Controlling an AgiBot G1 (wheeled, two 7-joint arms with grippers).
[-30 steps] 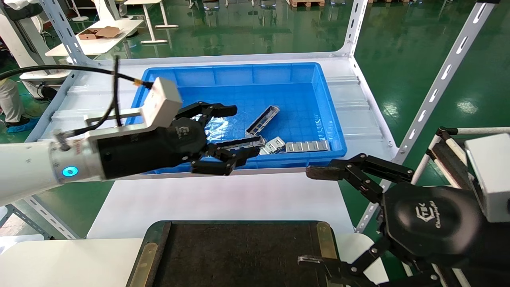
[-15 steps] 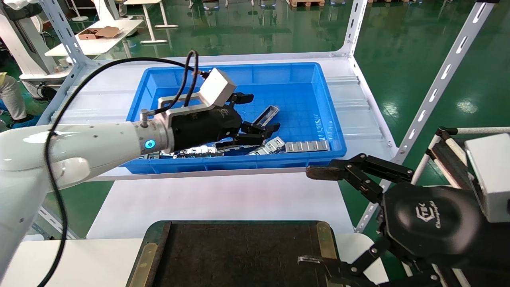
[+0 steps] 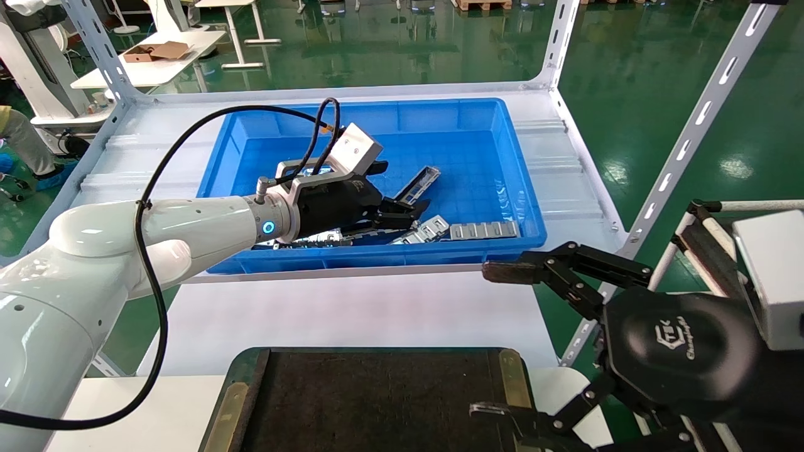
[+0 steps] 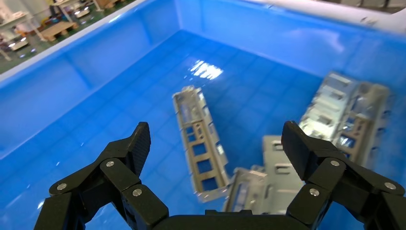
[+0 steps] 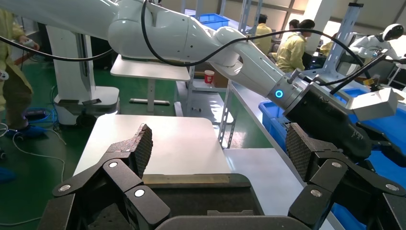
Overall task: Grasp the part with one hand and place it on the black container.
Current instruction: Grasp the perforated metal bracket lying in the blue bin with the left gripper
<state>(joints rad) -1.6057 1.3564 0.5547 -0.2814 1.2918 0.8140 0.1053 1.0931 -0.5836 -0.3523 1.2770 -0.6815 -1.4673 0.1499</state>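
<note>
Head view: left gripper (image 3: 402, 188) reaching into the blue bin (image 3: 377, 113) on the white shelf (image 3: 553, 169), fingers spread wide, hovering just above the part (image 3: 417, 184). Part lying slantwise on the bin floor, near the middle, nothing gripping it. Shorter flat grey pieces (image 3: 483, 230) strewn along the bin's near wall, just beside the gripper. Black container (image 3: 377, 402) on the white table (image 3: 113, 414) nearest the robot, well apart from the bin. Right gripper (image 3: 502, 339) parked low on the right, beside the container's corner, fingers wide apart and holding nothing.

Left wrist view: both black fingers (image 4: 131, 151) splayed wide, straddling the part (image 4: 198, 141) without touching it. Part resting flat on the blue floor, row of rectangular cut-outs facing up. Grey pieces (image 4: 344, 112) heaped to one side, one of them touching the part's nearer end.

Right wrist view: right gripper (image 5: 218, 148) wide open over the edge of the black container (image 5: 196, 201), textured pads (image 5: 141, 143) facing each other. Left arm (image 5: 239, 57) stretching across toward the bin (image 5: 273, 120).
</note>
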